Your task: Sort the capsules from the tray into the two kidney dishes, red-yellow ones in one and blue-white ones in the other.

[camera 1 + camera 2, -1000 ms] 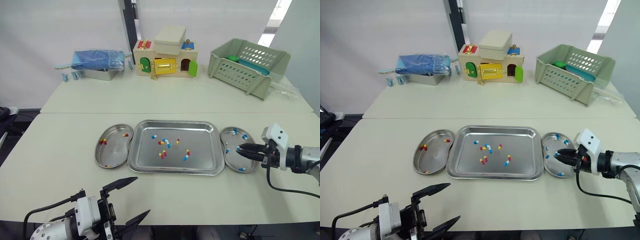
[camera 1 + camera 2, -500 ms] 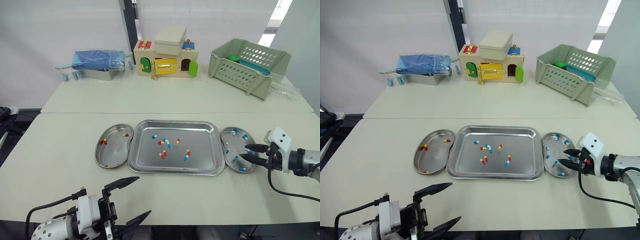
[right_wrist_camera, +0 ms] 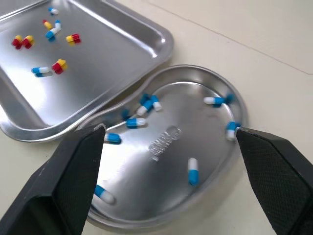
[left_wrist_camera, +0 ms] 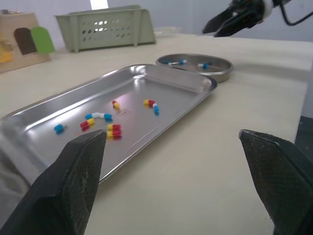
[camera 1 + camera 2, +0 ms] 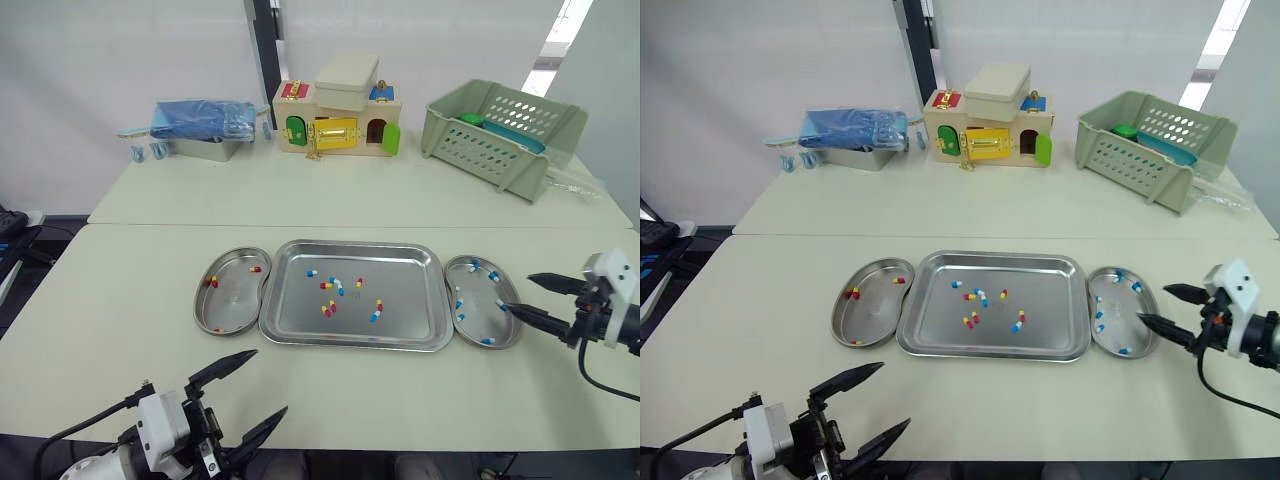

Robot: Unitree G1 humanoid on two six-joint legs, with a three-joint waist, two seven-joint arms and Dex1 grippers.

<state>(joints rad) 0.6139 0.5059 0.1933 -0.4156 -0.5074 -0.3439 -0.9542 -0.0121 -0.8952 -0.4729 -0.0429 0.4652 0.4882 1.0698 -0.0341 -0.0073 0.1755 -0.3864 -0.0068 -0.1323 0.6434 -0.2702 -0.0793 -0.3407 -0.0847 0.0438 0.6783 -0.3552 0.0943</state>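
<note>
Right gripper (image 5: 517,293) hanging open and empty over the blue-white dish's (image 5: 470,318) right edge. Tray capsules (image 5: 337,288) lying to its left, past the dish. Left gripper (image 5: 270,381) also open, sitting nearer the red-yellow ones (image 5: 326,310).

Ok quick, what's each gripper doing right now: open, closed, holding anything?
Left gripper: open, holding nothing.
Right gripper: open, holding nothing.

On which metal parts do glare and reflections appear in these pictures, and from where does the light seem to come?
Left wrist view: the tray carries a broad pale sheen across its floor. Right wrist view: the right kidney dish mirrors its blue-white capsules as dark doubles on its wall. Left eye view: a bright window strip at the far right, probably one light source.
</note>
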